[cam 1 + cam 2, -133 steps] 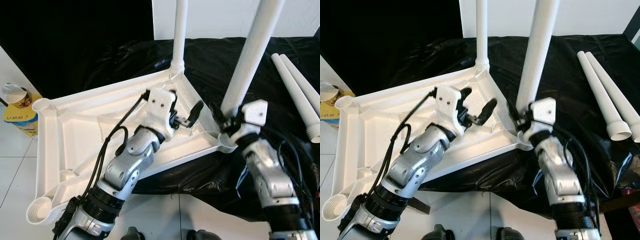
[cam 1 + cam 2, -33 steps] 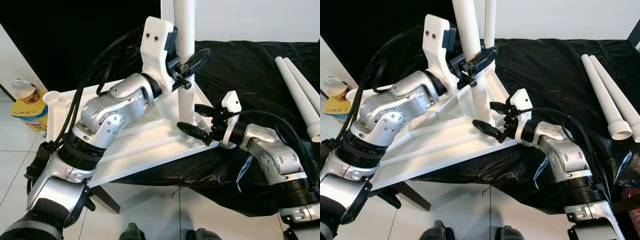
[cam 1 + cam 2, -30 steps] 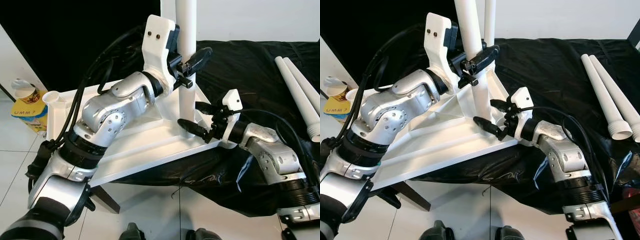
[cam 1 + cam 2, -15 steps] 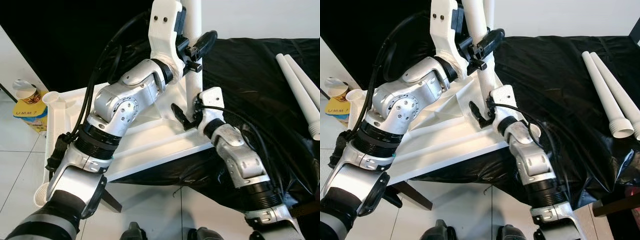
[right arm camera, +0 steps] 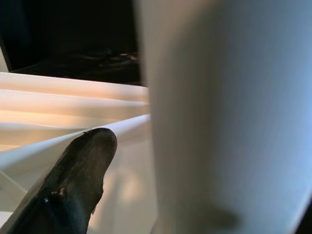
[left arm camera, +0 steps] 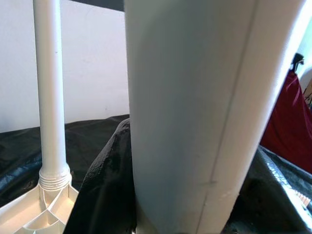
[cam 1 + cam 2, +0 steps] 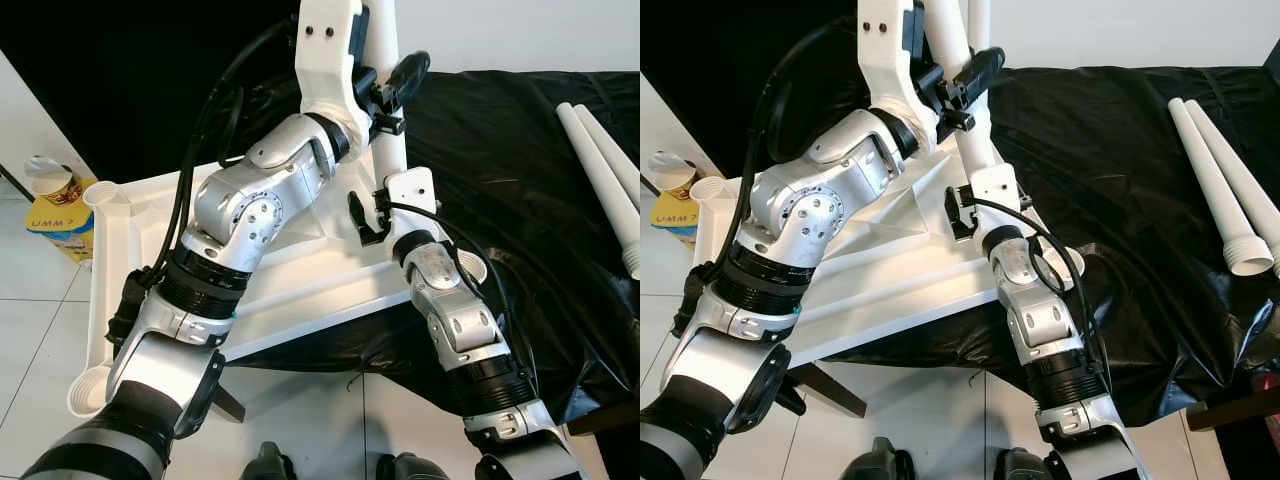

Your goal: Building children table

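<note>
Smooth white plastic tabletop (image 7: 290, 290), glossy crinkled black sheet (image 7: 520, 180), silver metal arms

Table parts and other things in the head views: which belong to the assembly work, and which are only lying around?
Job:
- upturned white tabletop
- table leg, held by the left gripper
- mounted far leg
- two spare legs

Lying about:
- yellow box
- paper cup
- black sheet

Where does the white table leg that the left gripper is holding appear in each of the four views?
Left eye view: table leg stands upper centre, between the left gripper and the right gripper.
Right eye view: upper centre, leaning slightly.
Left wrist view: broad white column in the foreground.
Right wrist view: blurred pale column beside one black finger.
Shared landmark: the upturned white tabletop.
</note>
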`<state>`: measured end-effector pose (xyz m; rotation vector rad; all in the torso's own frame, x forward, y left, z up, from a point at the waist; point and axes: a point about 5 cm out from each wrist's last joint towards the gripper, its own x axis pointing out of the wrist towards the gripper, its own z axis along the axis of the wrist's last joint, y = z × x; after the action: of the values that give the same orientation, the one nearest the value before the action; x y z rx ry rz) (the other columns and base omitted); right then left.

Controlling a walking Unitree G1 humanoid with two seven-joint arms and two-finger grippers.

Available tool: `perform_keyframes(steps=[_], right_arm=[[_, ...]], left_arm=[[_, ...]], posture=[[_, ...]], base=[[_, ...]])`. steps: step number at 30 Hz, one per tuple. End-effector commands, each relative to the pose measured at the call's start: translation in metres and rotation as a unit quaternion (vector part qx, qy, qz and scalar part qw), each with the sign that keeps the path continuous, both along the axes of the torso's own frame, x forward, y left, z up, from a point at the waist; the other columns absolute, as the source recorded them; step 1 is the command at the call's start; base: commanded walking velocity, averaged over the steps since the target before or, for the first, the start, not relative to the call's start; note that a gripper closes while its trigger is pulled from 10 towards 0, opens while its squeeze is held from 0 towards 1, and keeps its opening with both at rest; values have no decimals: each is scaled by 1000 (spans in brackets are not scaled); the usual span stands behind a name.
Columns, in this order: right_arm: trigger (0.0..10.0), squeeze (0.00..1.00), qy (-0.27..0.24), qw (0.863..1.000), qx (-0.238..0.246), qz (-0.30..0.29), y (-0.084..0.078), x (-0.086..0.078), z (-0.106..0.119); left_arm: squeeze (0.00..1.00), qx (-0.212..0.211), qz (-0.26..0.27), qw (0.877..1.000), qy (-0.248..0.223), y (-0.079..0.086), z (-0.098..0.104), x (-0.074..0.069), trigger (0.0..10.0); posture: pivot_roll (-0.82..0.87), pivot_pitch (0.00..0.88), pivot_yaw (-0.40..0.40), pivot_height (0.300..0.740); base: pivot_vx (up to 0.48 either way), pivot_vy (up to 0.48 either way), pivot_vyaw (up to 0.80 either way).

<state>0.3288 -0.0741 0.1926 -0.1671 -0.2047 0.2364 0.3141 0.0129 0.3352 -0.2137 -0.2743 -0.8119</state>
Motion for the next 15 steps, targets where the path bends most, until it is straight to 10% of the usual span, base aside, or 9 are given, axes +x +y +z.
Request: perform_keyframes(steps=[1, 13, 14, 15], right_arm=[[10000, 0, -27, 1000, -12, 10, 11, 0, 8], [10000, 0, -40, 999, -24, 5, 13, 1, 10], [7961, 0, -41, 999, -28, 6, 13, 2, 10], [7961, 0, -41, 999, -28, 6, 13, 2, 10]], left_arm=[[0, 7, -39, 999, -4, -13, 1, -10, 10000], [0, 11, -31, 999, -8, -13, 0, -6, 10000], [0, 12, -29, 999, -10, -14, 0, -6, 10000], [0, 12, -29, 999, -10, -14, 0, -6, 10000]], posture=[[69, 114, 65, 740], [60, 109, 50, 740], [56, 86, 49, 740], [56, 86, 49, 740]], base=[[0, 0, 0], [0, 0, 0], [0, 0, 0], [0, 0, 0]])
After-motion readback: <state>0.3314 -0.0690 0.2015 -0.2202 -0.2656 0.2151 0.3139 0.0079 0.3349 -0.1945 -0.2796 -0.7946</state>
